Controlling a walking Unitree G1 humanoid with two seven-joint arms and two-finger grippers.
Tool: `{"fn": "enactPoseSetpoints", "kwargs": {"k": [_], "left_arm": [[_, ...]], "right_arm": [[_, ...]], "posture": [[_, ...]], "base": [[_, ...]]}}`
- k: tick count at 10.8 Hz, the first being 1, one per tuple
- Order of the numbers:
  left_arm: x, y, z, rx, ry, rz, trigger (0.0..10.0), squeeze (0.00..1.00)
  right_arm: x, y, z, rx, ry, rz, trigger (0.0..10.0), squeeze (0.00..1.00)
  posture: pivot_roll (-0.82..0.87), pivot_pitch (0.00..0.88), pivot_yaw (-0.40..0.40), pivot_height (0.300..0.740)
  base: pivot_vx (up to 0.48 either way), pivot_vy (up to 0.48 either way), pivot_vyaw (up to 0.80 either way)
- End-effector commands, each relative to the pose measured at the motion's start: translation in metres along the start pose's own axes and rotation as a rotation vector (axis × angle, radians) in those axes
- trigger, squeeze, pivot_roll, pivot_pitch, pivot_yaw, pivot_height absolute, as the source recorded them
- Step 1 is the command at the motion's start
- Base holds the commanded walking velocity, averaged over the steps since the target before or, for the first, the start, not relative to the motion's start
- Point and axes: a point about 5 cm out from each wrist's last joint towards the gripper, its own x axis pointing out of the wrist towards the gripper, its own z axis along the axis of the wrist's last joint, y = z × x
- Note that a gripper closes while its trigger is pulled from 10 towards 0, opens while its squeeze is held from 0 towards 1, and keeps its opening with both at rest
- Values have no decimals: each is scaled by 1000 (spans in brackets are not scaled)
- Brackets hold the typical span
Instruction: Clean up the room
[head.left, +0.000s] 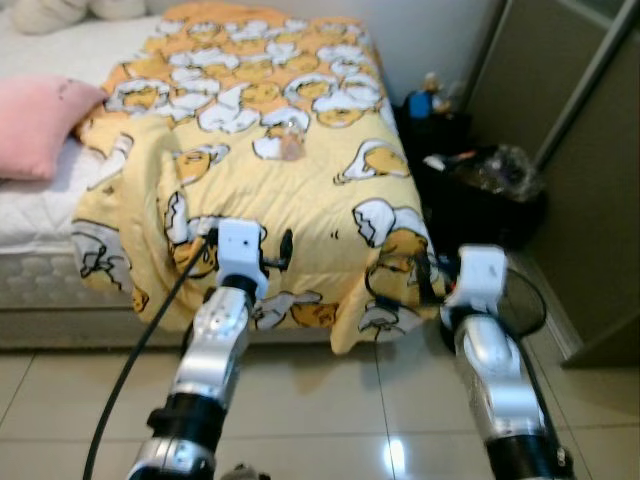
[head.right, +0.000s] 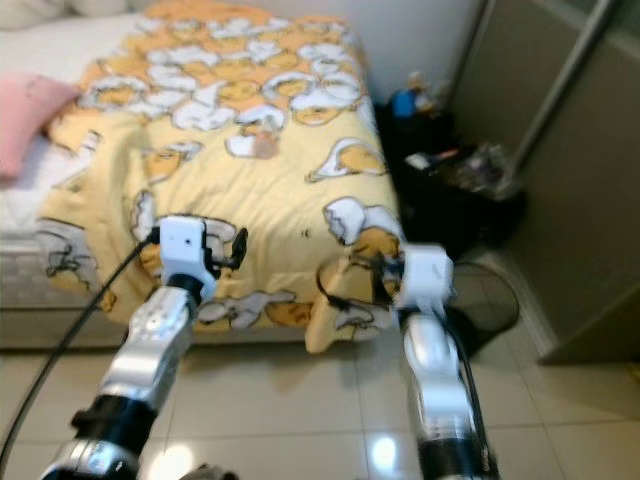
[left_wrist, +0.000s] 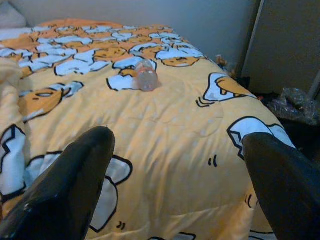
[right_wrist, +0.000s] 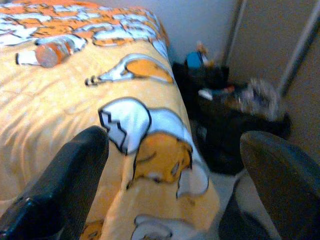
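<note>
Both end effectors wide open, nothing held: left end effector (left_wrist: 177, 185), right end effector (right_wrist: 172, 185). Clear plastic bottle (left_wrist: 146, 78) lies well ahead on the yellow quilt (head.left: 300, 190). Risk: a nudge could roll that bottle away.

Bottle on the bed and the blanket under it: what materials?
Bottle: looks like clear plastic, see-through and faintly glossy, lying on its side. Blanket: soft printed fabric, matte, creased and draping over the bed edge, possibly quilted. Both grippers, left and right, are open.
</note>
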Motion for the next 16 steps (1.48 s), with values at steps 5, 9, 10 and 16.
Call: {"fn": "enactPoseSetpoints", "kwargs": {"k": [5,9,10,16], "left_arm": [[2,9,5,-54,-47,43,10000,0],[5,5,9,-35,-69,28,10000,0],[6,6,11,-28,-79,27,10000,0],[18,16,22,-13,-104,46,10000,0]], "right_arm": [[-2,5,-9,15,14,26,10000,0],[0,6,-11,10,14,27,10000,0],[2,7,-11,9,14,26,10000,0],[6,11,-10,13,3,28,10000,0]], "posture": [[20,0,-23,740],[25,0,-23,740],[26,0,-20,740],[33,0,-9,740]], "base": [[192,0,0],[480,0,0],[480,0,0],[480,0,0]]}}
